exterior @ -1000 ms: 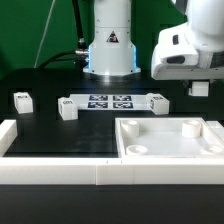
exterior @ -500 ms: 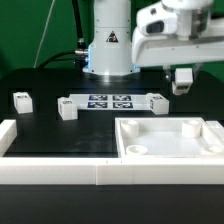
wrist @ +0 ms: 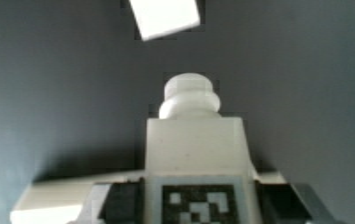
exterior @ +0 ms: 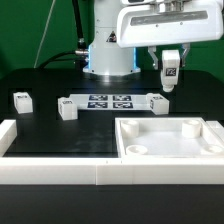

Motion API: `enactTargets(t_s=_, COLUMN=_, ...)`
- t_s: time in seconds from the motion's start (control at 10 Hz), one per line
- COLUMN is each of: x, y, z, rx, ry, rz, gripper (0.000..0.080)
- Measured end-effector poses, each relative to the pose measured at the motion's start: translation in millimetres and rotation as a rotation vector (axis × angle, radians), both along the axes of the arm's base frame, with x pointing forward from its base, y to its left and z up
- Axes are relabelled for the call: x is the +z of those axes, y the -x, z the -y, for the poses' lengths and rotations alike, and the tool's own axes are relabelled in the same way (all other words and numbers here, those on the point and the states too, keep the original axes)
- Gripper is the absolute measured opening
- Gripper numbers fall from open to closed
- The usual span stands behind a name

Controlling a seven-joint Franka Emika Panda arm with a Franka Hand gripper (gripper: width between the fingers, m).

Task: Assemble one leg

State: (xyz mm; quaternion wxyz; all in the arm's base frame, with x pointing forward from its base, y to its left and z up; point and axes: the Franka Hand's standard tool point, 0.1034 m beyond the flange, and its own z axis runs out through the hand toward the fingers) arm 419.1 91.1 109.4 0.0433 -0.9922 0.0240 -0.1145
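Observation:
My gripper (exterior: 170,78) hangs in the air at the back right of the exterior view, shut on a leg (exterior: 170,68), a stubby white block whose tag faces the camera. In the wrist view the leg (wrist: 195,125) stands between the dark fingers (wrist: 129,200), its tag near the jaws and its rounded tip pointing away. Three more legs lie on the black table: one at the far left (exterior: 22,100), one (exterior: 67,108) left of the marker board, and one (exterior: 157,100) right of it, just below the held leg.
The marker board (exterior: 110,101) lies at the table's middle back. A large white square panel (exterior: 165,150) with round corner holes sits front right. A white wall (exterior: 55,170) runs along the front. The robot base (exterior: 108,50) stands behind. A white piece (wrist: 165,15) shows on the table in the wrist view.
My gripper has moved toward the exterior view's left and slightly up with the leg in it, and has turned so the leg's tag faces the camera. The parts on the table have not moved.

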Motion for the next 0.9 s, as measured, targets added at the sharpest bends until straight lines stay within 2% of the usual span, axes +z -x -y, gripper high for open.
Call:
enactTargets(t_s=0.1, x=-0.8, y=-0.8, z=-1.4, rx=0.006, ry=0.004, rz=0.079, gripper=0.0287)
enactTargets(t_s=0.2, x=-8.4, y=-11.4, z=-8.3, rx=0.036, ry=0.006, rz=0.114, gripper=0.0287)
enactTargets(t_s=0.3, x=-13.5, y=-27.4, z=-12.3, rx=0.061, ry=0.007, rz=0.118, gripper=0.0287)
enactTargets(t_s=0.6, x=-2.4, y=-91.8, z=-16.2, rx=0.073, ry=-0.004, rz=0.152, gripper=0.0287)
enactTargets(t_s=0.7, x=-2.4, y=-105.8, z=-11.8, rx=0.071, ry=-0.005, rz=0.163, gripper=0.0287)
enactTargets(t_s=0.9, x=-3.8, y=-104.7, z=-11.3, rx=0.070, ry=-0.005, rz=0.162, gripper=0.0287)
